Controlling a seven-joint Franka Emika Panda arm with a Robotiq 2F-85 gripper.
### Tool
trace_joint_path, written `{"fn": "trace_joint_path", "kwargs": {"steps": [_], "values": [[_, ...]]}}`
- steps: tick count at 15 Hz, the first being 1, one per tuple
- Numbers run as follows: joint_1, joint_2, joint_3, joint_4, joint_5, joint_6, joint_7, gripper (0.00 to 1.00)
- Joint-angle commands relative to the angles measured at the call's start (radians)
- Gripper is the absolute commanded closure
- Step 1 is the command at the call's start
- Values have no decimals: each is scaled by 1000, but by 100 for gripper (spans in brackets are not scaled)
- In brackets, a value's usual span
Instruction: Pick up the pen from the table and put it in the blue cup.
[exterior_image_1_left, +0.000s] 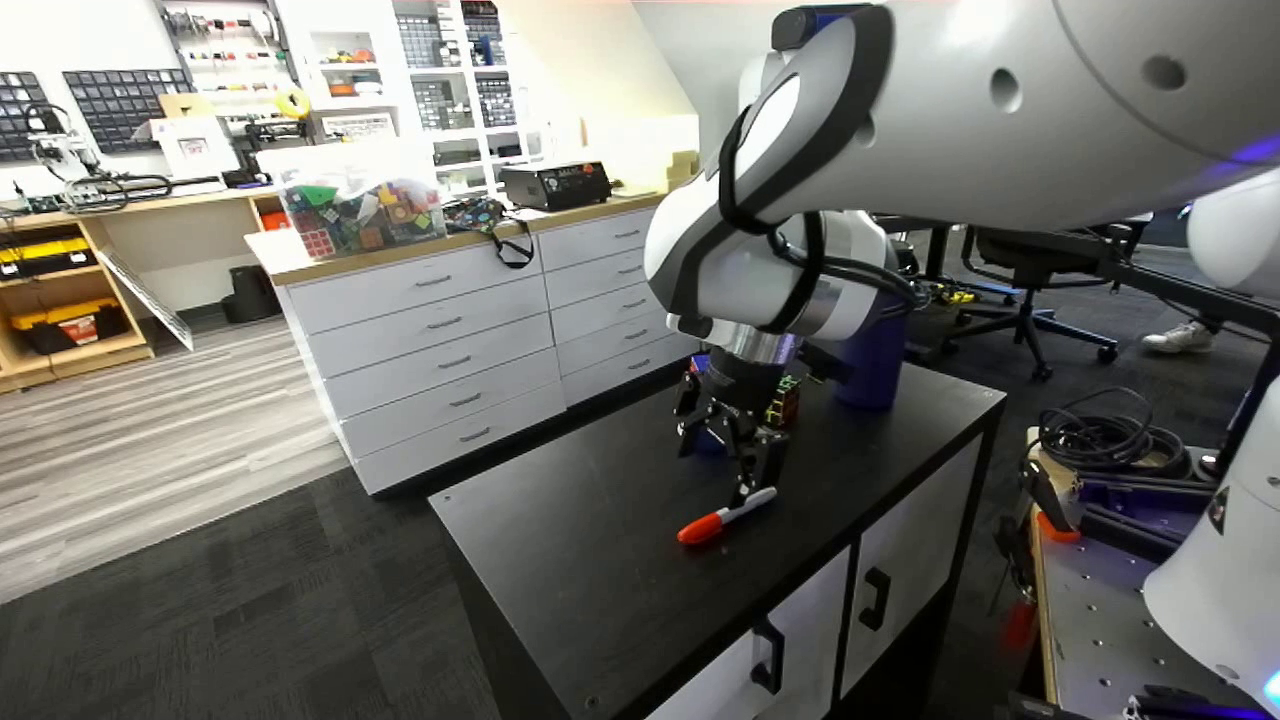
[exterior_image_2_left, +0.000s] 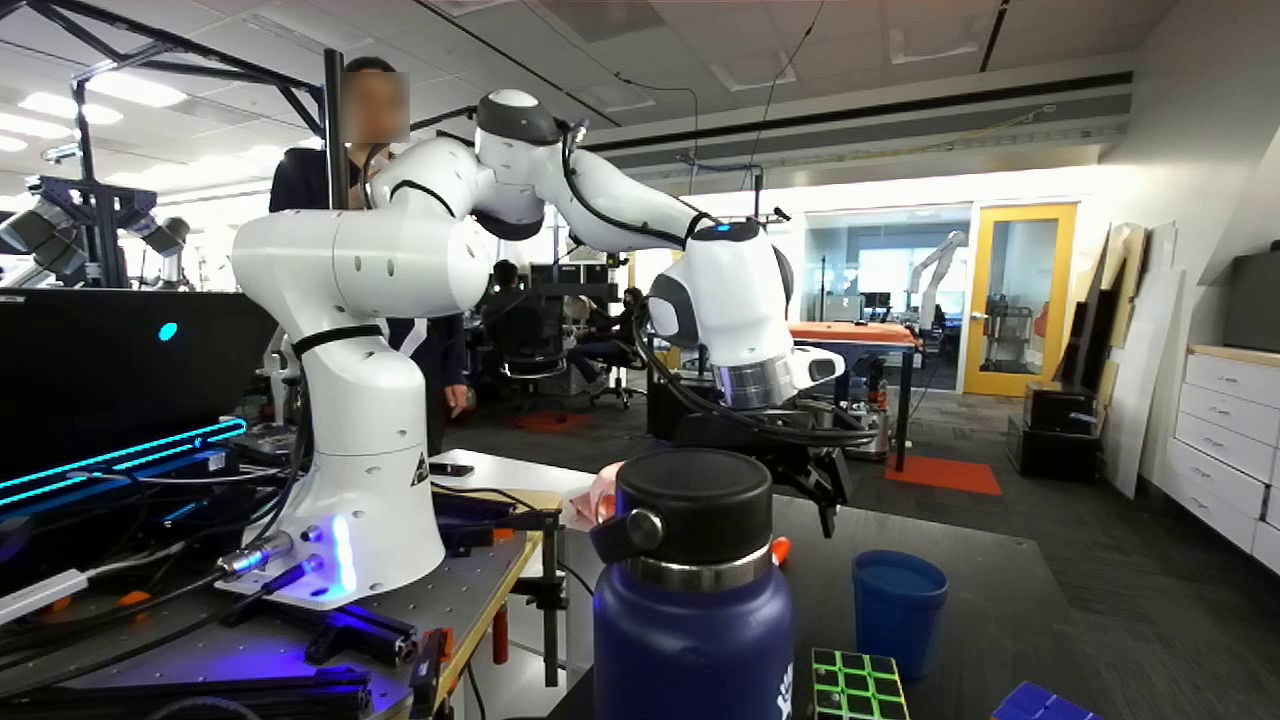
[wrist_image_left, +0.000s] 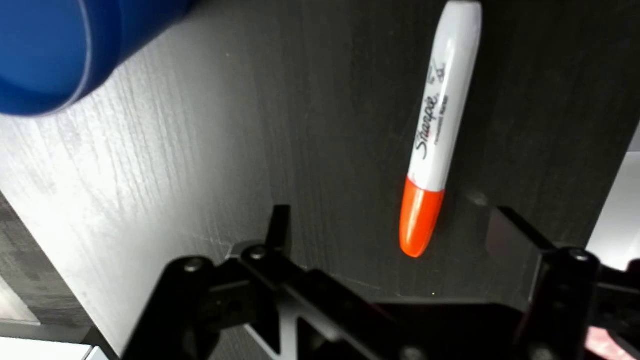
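On the table (wrist_image_left: 325, 125), pen (wrist_image_left: 441, 129) aslant, orange cap (wrist_image_left: 421, 218) lowermost in wrist view, fingers (wrist_image_left: 279, 227) apart.

Now the table (exterior_image_1_left: 600, 570) is shared by all 3 views: looked down on in an exterior view, white drawer unit (exterior_image_1_left: 450, 343) faced beyond; caught lower, past a near bottle (exterior_image_2_left: 690, 640), in an exterior view; taken from close above in the wrist view!
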Motion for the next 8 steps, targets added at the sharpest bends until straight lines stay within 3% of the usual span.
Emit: {"fn": "trace_joint_path", "kwargs": {"steps": [1, 8], "values": [[12, -19, -7, 5, -31, 10, 41, 0], [9, -11, -9, -3, -82, 5, 103, 0]]}}
